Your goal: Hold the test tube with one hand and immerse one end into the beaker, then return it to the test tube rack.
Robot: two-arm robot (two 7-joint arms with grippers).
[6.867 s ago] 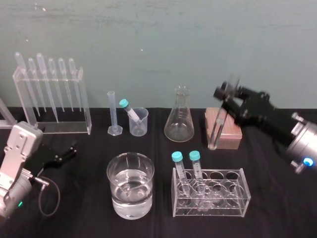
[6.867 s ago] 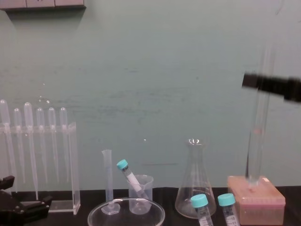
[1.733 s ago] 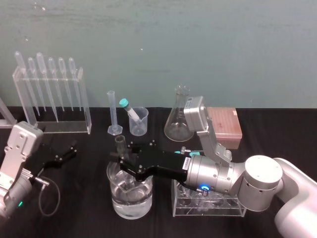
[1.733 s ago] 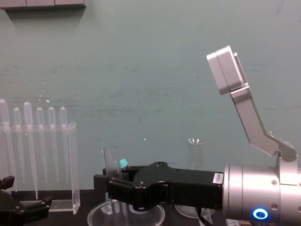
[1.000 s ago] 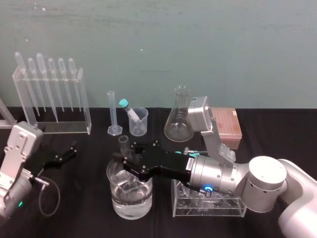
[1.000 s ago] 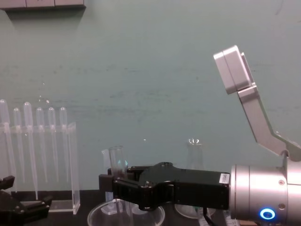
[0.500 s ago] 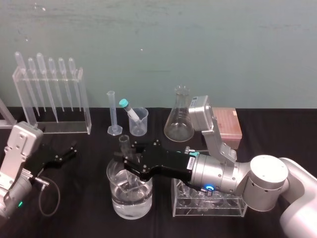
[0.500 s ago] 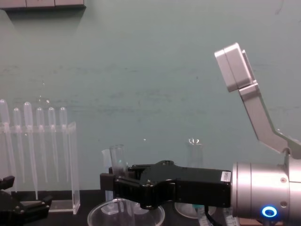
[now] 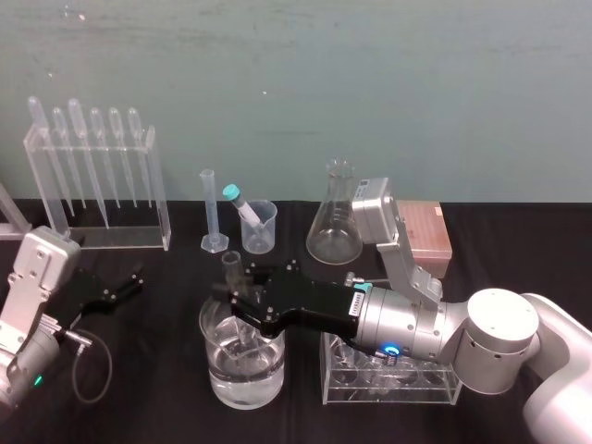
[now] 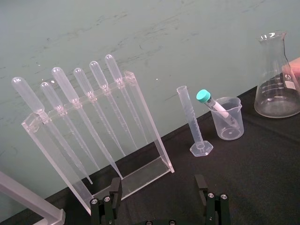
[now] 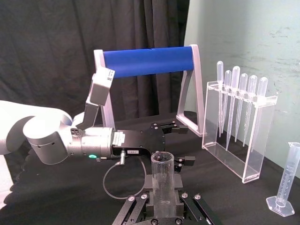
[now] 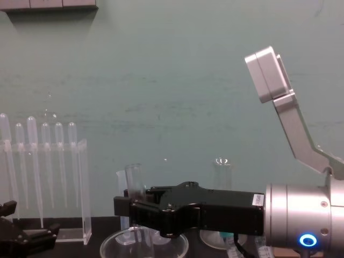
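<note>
Right end effector [image 9: 237,301] is clamping the long clear glass test tube [image 9: 230,266], tip dipping in the wide water-filled beaker [image 9: 242,384], 6 o'clock. Needs holding vertical, off the wall. Left end effector [image 9: 125,287] idling apart, 9 o'clock.

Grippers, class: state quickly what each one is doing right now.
Left gripper: open, empty, idle at the left.
Right gripper: shut on the test tube, lower end inside the wide glass vessel of water.

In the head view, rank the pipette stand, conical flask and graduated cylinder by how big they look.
Largest: pipette stand.
Then: conical flask.
Smallest: graduated cylinder, thin and shorter than the flask.
All share the back row, so nearness barely matters.
</note>
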